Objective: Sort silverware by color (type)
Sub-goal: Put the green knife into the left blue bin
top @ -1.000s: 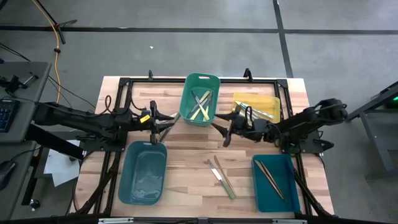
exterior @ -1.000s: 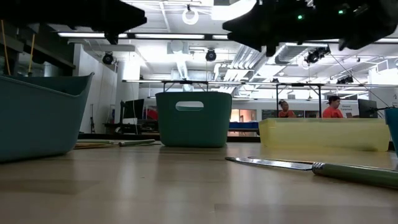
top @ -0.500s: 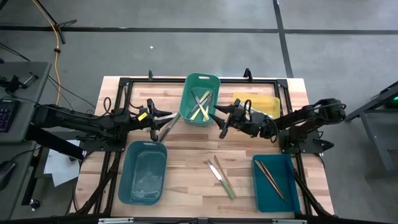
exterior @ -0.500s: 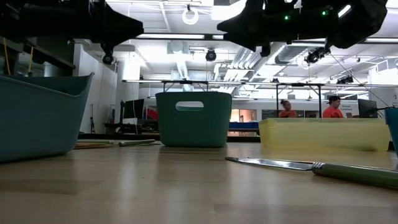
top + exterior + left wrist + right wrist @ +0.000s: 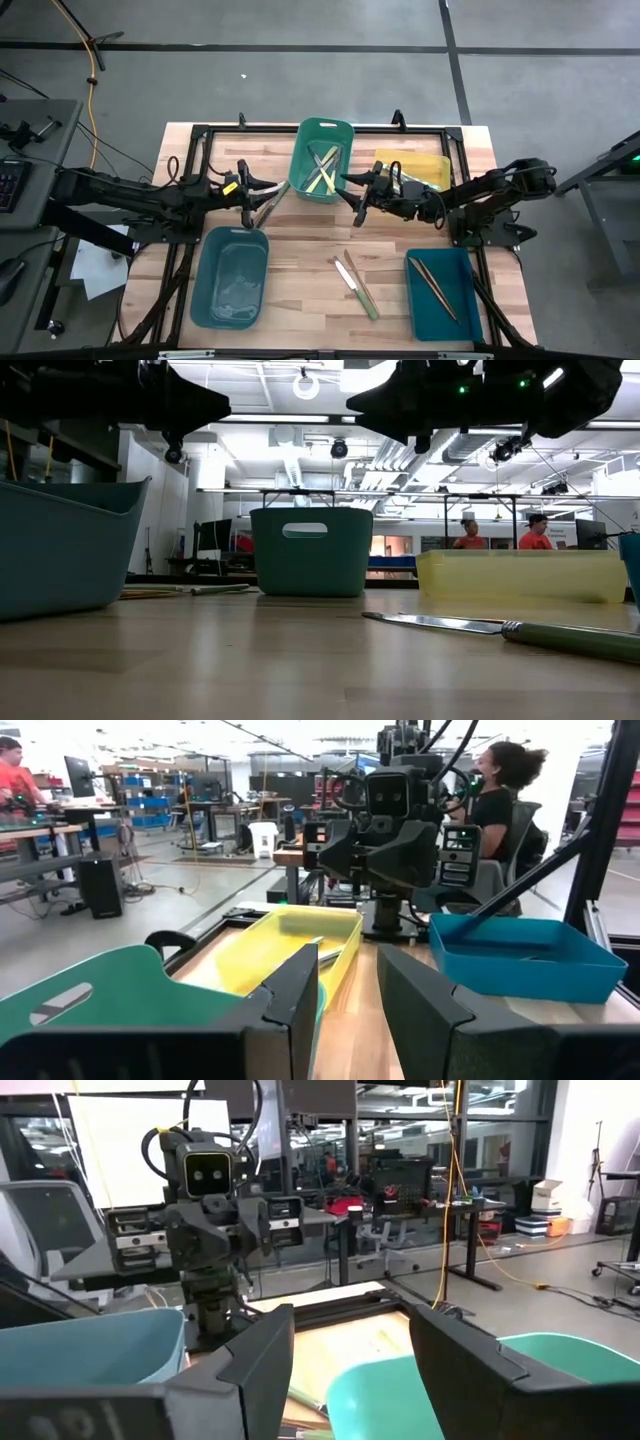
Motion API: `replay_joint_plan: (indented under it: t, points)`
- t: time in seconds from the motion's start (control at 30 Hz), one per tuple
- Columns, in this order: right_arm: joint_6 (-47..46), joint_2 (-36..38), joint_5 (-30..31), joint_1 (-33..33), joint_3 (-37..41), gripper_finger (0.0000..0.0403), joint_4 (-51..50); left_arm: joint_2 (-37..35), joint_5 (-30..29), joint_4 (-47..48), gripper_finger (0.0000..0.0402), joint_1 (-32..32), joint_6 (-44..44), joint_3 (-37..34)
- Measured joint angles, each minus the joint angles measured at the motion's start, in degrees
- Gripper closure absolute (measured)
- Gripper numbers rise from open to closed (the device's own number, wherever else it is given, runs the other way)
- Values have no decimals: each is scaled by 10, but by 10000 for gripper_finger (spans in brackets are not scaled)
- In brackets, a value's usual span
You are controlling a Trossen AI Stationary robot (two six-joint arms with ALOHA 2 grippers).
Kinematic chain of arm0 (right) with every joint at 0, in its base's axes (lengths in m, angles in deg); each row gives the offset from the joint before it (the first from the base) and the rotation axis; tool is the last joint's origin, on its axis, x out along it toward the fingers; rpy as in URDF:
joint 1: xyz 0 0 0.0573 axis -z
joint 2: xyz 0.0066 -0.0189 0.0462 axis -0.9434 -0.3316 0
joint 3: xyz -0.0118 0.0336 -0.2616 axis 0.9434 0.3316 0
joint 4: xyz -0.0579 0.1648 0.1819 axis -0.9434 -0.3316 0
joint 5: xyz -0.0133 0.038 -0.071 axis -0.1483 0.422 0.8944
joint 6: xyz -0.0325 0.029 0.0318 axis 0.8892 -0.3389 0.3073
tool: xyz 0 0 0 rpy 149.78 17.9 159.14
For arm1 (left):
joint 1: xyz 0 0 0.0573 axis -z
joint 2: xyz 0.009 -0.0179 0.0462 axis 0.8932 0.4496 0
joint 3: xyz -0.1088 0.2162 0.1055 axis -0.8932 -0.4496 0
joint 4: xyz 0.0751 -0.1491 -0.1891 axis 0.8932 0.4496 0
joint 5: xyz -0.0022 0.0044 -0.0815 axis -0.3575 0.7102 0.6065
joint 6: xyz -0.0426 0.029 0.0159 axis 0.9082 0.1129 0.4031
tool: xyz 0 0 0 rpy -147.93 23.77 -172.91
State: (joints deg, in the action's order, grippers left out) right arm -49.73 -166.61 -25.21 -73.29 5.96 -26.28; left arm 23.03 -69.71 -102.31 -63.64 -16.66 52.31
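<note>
The silverware lies in several places. Pale-handled pieces (image 5: 322, 170) are in the green bin (image 5: 303, 160), and two dark brown ones (image 5: 432, 285) are in the near right teal bin (image 5: 452, 318). A few lie loose on the table (image 5: 355, 280), among them a green-handled knife (image 5: 500, 628). Two more (image 5: 272, 205) lie flat by the green bin's near left corner. My left gripper (image 5: 252, 192) hovers open above the table just left of those two, pointing level, with nothing between its fingers (image 5: 290, 1010). My right gripper (image 5: 356, 196) hovers open to the right of the green bin, also holding nothing (image 5: 350, 1370).
A yellow bin (image 5: 438, 165) stands at the far right behind my right gripper. A teal bin (image 5: 205, 275) sits at the near left. A black frame (image 5: 200, 130) runs round the table. The green-handled knife lies between the two teal bins. People stand in the room beyond.
My left gripper has sunk a little toward the table. The silverware has not moved.
</note>
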Motion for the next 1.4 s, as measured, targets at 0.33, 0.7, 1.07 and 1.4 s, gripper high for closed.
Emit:
replay_joint_plan:
  t: [0.33,0.7,1.07,1.4]
  points:
    - [-6,0,0,0,0,208,0,12,-217,245,300,-26,126,56]
    - [-6,0,0,0,0,208,-5,129,-111,479,300,-158,266,102]
    - [-5,0,0,0,0,208,-12,209,25,515,300,-226,179,128]
    - [-5,0,0,0,0,208,-12,263,99,645,300,-249,115,214]
